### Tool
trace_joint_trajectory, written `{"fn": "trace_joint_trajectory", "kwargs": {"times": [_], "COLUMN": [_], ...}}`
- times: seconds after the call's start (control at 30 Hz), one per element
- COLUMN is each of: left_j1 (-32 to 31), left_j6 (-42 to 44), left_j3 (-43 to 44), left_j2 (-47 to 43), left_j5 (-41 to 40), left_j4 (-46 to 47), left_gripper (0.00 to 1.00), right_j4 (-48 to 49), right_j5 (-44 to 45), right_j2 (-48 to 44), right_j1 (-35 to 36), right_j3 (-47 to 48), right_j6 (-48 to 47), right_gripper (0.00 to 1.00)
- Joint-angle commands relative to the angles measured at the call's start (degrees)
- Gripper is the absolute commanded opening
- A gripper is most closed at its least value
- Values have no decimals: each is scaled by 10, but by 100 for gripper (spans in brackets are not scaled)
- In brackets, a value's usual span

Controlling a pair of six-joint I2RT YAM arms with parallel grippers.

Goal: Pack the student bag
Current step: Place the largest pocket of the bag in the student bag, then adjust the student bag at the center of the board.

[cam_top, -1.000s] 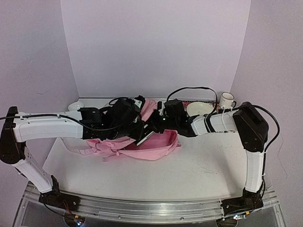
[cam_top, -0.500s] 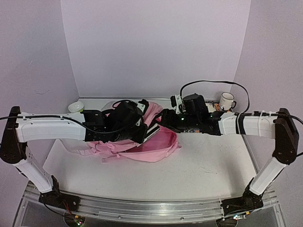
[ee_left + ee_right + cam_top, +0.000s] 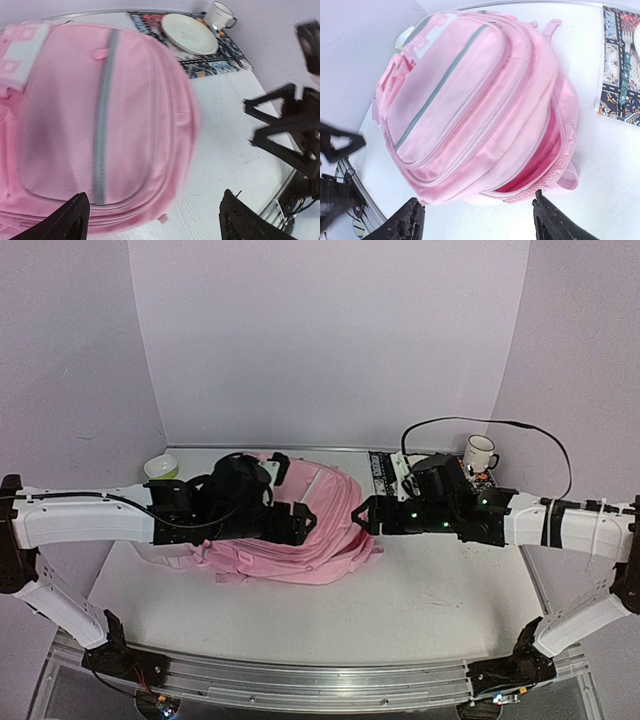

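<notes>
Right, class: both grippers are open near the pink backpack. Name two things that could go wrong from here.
1. The student bag gapes along one side seam, so anything inside might slip out if it gets dragged.
2. The right gripper hangs open at the bag's edge; a finger could snag fabric. The mug sits close behind that arm and could get knocked.

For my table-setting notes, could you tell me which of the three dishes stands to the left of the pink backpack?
The small pale bowl, alone by the left wall; the plate and the mug stand right of the student bag.
</notes>
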Motion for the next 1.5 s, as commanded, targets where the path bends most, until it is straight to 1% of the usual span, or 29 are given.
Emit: {"fn": "trace_joint_trajectory", "kwargs": {"times": [0.0, 0.13, 0.27, 0.33, 0.43, 0.53, 0.63, 0.73, 0.87, 0.93, 1.03, 1.13, 1.27, 1.37, 1.47], "left_j1": [84, 159, 223, 243, 260, 273, 275, 274, 266, 246, 199, 164, 143, 135, 132], "left_j6": [-105, -160, -187, -199, -223, -235, -244, -256, -266, -266, -272, -290, -331, -380, -413], "left_j3": [-85, -167, -228, -254, -287, -314, -312, -308, -308, -296, -270, -256, -285, -324, -345], "left_j2": [-54, -95, -125, -129, -123, -98, -48, -5, 21, 23, 28, 24, -21, -56, -63], "left_j5": [13, 46, 74, 97, 110, 136, 182, 213, 244, 236, 219, 203, 161, 132, 113], "left_j4": [-19, -18, 7, 33, 63, 118, 162, 212, 252, 254, 254, 254, 248, 246, 246], "left_gripper": [92, 92, 90, 88, 86, 84, 81, 76, 67, 65, 65, 64, 66, 67, 70], "right_j4": [-13, -3, 18, 37, 59, 76, 99, 110, 123, 127, 144, 155, 173, 197, 222], "right_j5": [40, 55, 73, 72, 62, 63, 60, 63, 60, 59, 68, 115, 170, 192, 192], "right_j2": [-11, 9, 26, 31, 47, 71, 92, 106, 123, 138, 162, 181, 209, 245, 289], "right_j1": [41, 86, 124, 138, 158, 178, 190, 200, 211, 216, 221, 223, 222, 222, 222], "right_j3": [-5, -6, -11, -16, -14, -5, 0, 6, 9, 13, 14, 10, 5, 12, 34], "right_j6": [-40, -49, -54, -56, -59, -62, -61, -60, -59, -57, -37, 0, 28, 41, 58], "right_gripper": [75, 75, 75, 75, 75, 75, 75, 75, 74, 74, 73, 70, 69, 67, 63]}}
